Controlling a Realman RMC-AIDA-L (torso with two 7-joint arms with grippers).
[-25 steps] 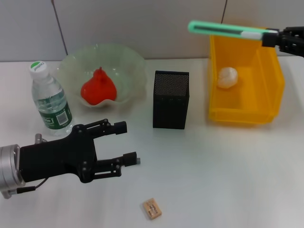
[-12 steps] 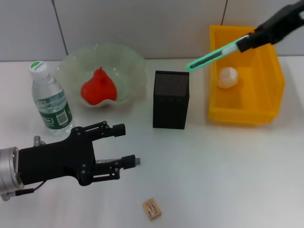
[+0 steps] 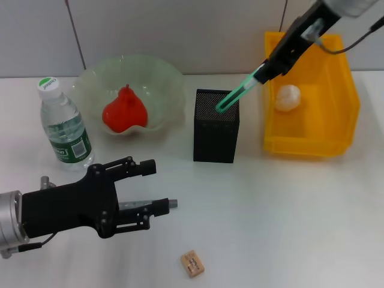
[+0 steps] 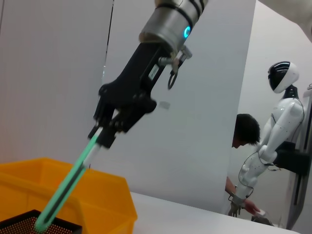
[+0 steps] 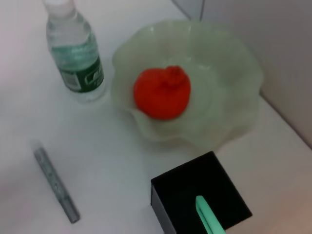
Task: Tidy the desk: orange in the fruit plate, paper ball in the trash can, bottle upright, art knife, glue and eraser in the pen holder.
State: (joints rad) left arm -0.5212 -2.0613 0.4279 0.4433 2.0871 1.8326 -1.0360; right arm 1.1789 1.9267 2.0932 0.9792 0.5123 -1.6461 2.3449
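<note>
Gripping the art knife (image 3: 240, 93), the right claw (image 3: 268, 67) angles its tip into the pen holder (image 3: 216, 129).

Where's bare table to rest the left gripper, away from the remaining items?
Bare table runs from the pen holder and yellow bin to the near edge, right of the eraser. Crowded: left gripper sits over the glue stick, near the bottle and fruit plate.

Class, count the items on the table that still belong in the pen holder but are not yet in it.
2: the eraser near the front edge, and the glue beside the left claw. The art knife is entering the pen holder.
</note>
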